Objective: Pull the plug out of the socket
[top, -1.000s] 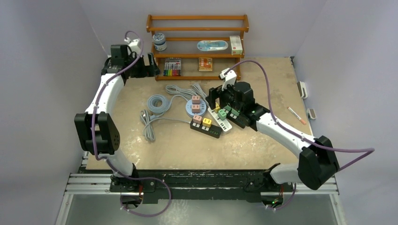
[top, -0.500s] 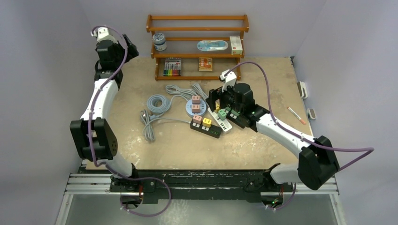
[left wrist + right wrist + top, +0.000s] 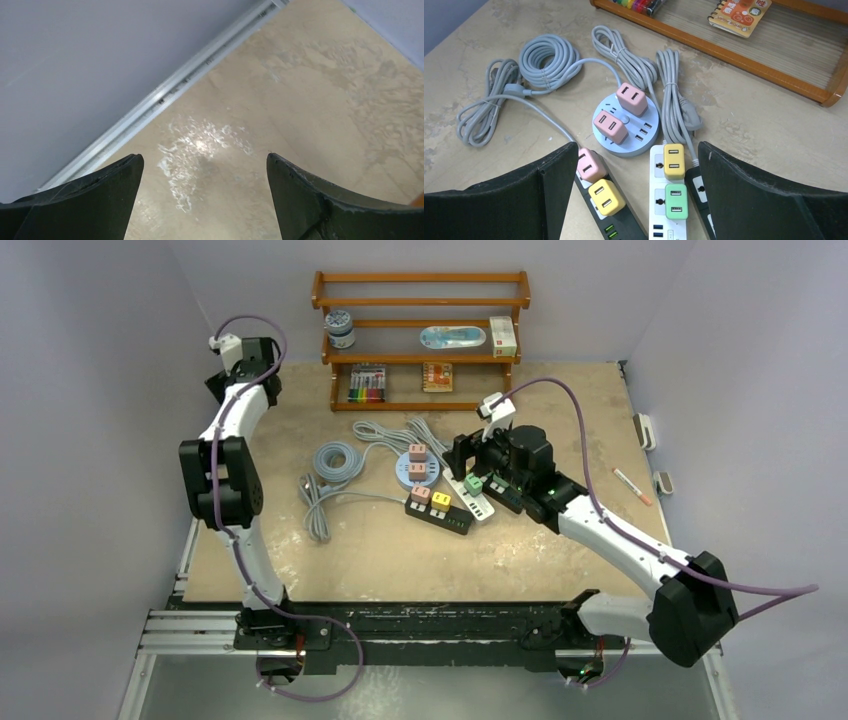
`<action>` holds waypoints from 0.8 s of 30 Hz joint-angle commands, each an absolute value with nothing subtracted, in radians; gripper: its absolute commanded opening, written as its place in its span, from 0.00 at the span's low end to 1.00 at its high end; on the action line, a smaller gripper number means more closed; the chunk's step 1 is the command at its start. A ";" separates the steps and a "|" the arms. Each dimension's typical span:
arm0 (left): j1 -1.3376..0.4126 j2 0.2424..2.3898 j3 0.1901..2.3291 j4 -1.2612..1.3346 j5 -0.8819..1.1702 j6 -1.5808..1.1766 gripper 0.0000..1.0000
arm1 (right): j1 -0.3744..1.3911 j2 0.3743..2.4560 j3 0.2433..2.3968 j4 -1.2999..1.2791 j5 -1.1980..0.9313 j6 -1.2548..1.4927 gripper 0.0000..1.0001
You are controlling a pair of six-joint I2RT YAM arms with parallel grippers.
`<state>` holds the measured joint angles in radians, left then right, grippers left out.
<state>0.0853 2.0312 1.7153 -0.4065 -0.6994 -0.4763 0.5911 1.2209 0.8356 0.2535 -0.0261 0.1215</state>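
Note:
Several power strips lie mid-table, all with plugs in them. The round blue socket (image 3: 646, 129) carries two pink plugs (image 3: 631, 98). A black strip (image 3: 624, 222) holds a pink plug (image 3: 590, 165) and a yellow plug (image 3: 606, 197). On the white strip (image 3: 659, 192) sit a yellow plug (image 3: 674, 160) and a green plug (image 3: 675, 201). My right gripper (image 3: 638, 150) hovers open above these strips, touching none. My left gripper (image 3: 203, 157) is open over bare table at the back left corner (image 3: 265, 352), holding nothing.
A wooden shelf (image 3: 420, 340) with small items stands at the back. Coiled grey cables (image 3: 335, 462) lie left of the strips. A pen (image 3: 632, 486) lies at the right. The table's metal edge rail (image 3: 165, 97) and the left wall are close to my left gripper.
My left arm has swung away from the shelf and folded toward the back left corner. My right gripper has barely moved and stays open above the strips.

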 commanded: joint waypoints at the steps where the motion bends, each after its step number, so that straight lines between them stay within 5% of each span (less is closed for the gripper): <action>1: 0.114 1.960 1.738 -0.398 -0.462 -0.487 0.93 | 0.598 1.208 0.828 0.305 -0.039 0.134 0.90; 5: 0.082 1.984 1.865 -0.530 0.000 -0.297 0.92 | 0.598 1.224 0.831 0.301 -0.039 0.140 0.90; 12: -0.027 1.895 1.872 -0.832 0.510 0.021 0.98 | 0.599 1.270 0.850 0.294 -0.029 0.148 0.90; 14: -0.117 1.896 1.894 -0.989 0.507 0.170 0.99 | 0.599 1.282 0.858 0.292 -0.024 0.149 0.89; 16: -0.106 1.859 1.850 -1.001 0.752 0.258 0.99 | 0.601 1.297 0.867 0.291 -0.021 0.153 0.89; 19: -0.011 1.697 1.620 -0.636 1.144 0.084 0.99 | 0.602 1.330 0.890 0.282 -0.010 0.156 0.89; 21: 0.001 1.567 1.383 0.036 1.172 -0.473 0.99 | 0.604 1.352 0.906 0.276 0.005 0.156 0.89; 22: -0.001 1.515 1.268 0.569 1.138 -0.742 1.00 | 0.604 1.362 0.911 0.281 0.014 0.158 0.89; 24: 0.037 1.504 1.172 1.098 1.082 -1.191 1.00 | 0.605 1.390 0.924 0.297 0.021 0.162 0.89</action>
